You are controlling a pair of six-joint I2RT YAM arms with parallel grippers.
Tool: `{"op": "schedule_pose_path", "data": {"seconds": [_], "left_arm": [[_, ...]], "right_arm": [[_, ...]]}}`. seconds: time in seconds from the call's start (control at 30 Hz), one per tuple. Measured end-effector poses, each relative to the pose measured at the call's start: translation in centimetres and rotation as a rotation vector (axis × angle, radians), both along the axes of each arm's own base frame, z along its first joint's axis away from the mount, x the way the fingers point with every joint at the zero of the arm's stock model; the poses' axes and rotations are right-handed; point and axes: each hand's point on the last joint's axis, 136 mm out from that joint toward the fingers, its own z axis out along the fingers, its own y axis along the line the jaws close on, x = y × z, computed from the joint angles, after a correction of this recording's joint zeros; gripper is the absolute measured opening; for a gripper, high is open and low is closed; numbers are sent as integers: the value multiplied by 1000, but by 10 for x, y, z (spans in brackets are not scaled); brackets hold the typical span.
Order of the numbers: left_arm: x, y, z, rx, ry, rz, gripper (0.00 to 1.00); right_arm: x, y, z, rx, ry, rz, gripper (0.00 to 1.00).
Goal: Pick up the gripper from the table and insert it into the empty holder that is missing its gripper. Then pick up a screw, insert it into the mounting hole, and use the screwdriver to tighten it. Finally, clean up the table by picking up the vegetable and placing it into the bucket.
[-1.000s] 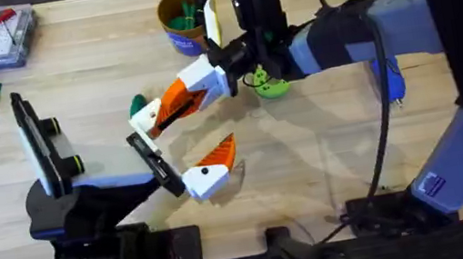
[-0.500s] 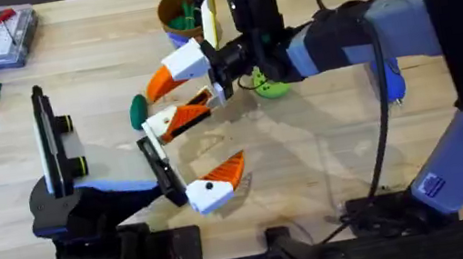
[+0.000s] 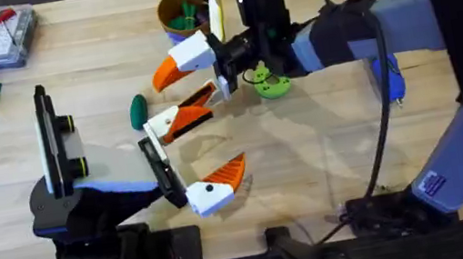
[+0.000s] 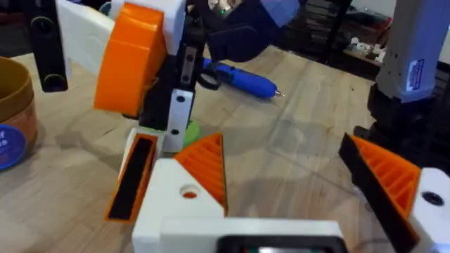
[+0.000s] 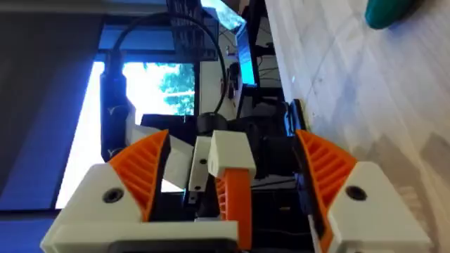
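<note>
Gripper piece, white plastic block with orange ribbed wedge tip (image 3: 168, 121): overhead, it sits at the far end of the narrow flat black holder bar (image 3: 159, 170) on the left arm, near mid-counter; judged seated, since a twin occupies the bar's near end. The left claw (image 3: 212, 141) stands wide apart, grasping nothing. The right claw (image 3: 180, 89) is released, one finger on each side of the piece; probably about to grasp the piece. Count: four orange-tipped fingers, two per arm; one small dark green oval vegetable (image 3: 138, 111) on the pale wooden counter (image 3: 328, 161), beside the piece; one brown-orange bucket (image 3: 180, 13) with a blue label at the far edge.

Left wrist: both wedges in place on the bar; one blue-handled screwdriver (image 4: 239, 77) lies beyond.

Right wrist: the piece is centred between the spread fingers; whether it touches them I cannot tell.
</note>
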Motion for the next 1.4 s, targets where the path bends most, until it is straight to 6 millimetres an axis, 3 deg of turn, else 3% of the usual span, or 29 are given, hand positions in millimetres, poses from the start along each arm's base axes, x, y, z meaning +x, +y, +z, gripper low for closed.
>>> {"op": "schedule_pose_path", "data": {"seconds": [0.23, 0.53, 0.83, 0.9, 1.1, 1.4], "left_arm": [[0, 0, 0, 0, 0, -1, 990], [0, 0, 0, 0, 0, -3, 990], [-1, 0, 0, 0, 0, -3, 990], [-1, 0, 0, 0, 0, -3, 990], [-1, 0, 0, 0, 0, -3, 990], [-1, 0, 0, 0, 0, -3, 990]], "right_arm": [[19, -10, -1, 5, -36, -63, 990], [42, -52, 6, 64, -77, -74, 985], [19, -62, -29, 10, 8, -91, 947], [15, -64, -26, 8, -1, -100, 947], [5, -69, 8, 54, -122, -119, 947], [-8, -76, -16, 14, -53, -127, 975]]}}
